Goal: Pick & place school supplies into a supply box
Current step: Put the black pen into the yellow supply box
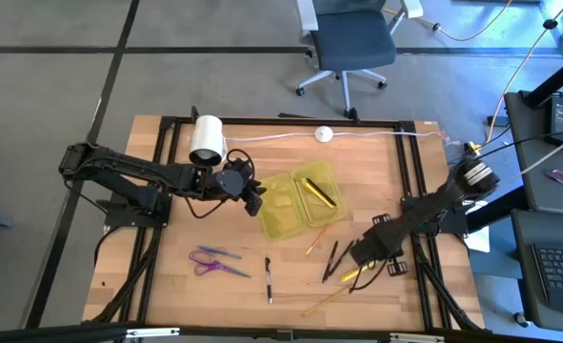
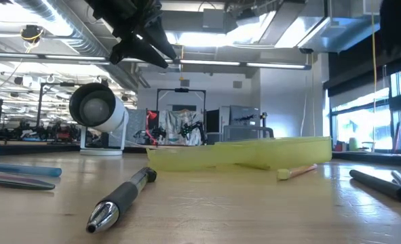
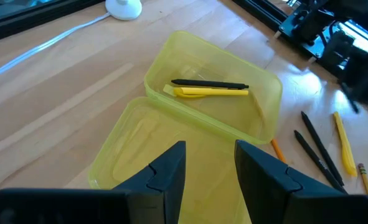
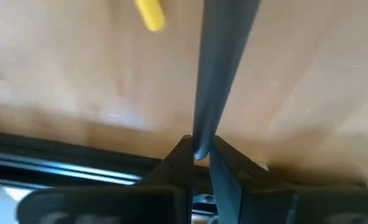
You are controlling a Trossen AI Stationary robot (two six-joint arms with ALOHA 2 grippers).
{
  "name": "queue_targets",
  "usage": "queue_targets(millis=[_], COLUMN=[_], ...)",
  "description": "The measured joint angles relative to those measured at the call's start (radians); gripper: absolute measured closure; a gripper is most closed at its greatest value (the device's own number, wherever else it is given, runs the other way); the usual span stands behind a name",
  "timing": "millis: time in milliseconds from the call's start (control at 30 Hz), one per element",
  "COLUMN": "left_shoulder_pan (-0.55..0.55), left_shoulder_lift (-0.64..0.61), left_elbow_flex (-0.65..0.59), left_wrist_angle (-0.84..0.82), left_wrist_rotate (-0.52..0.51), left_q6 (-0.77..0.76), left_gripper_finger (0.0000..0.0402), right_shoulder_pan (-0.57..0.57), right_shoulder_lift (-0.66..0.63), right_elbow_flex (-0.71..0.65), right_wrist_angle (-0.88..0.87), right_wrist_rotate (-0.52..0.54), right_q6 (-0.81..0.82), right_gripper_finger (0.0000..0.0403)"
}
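R wrist view alone shows the right gripper (image 4: 199, 163) pinched on a black pen (image 4: 218, 68); high view places it R of supply box (image 1: 286, 217). Left gripper (image 3: 210, 171) part-open, empty, above the box.

On your surface (image 1: 167, 229), the supply box (image 1: 283, 217) sits near the middle with its lid spread open beside it, and two pens (image 1: 319, 191) lie inside its right half. Behind it to the left stands the lamp (image 1: 206, 139), with the puck (image 1: 324, 134) at the far edge. Toward the near left lie the scissors (image 1: 210, 264), with a lone pen (image 1: 268, 278) to their right. You find the other pens and pencils (image 1: 338, 267) right of that, under the right pincer (image 1: 369, 251). The left pincer (image 1: 256, 200) hangs at the box's left edge.
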Motion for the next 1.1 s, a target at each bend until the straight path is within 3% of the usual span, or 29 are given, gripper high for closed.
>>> queue_targets(millis=[233,433,767,933,1100], left_shoulder_pan=[0.000,0.000,0.000,0.000,0.000], left_shoulder_lift=[0.000,0.000,0.000,0.000,0.000], left_elbow_flex=[0.000,0.000,0.000,0.000,0.000], left_wrist_angle=[0.000,0.000,0.000,-0.001,0.001], left_wrist_rotate=[0.001,0.002,0.026,0.091,0.140], left_q6=[0.000,0.024,0.061,0.061,0.104], left_gripper_finger=[0.0272,0.0272,0.0272,0.0272,0.0272], right_shoulder_pan=[-0.056,-0.171,-0.454,-0.614,-0.691], right_shoulder_lift=[-0.215,-0.305,-0.296,-0.273,-0.188], right_elbow_flex=[0.028,0.032,0.032,0.032,0.086], right_wrist_angle=[0.137,0.287,0.412,0.460,0.473], right_wrist_rotate=[-0.005,-0.006,0.050,-0.017,-0.044], right_q6=[0.171,0.270,0.269,0.241,0.174], right_gripper_finger=[0.0358,0.0357,0.0357,0.0356,0.0356])
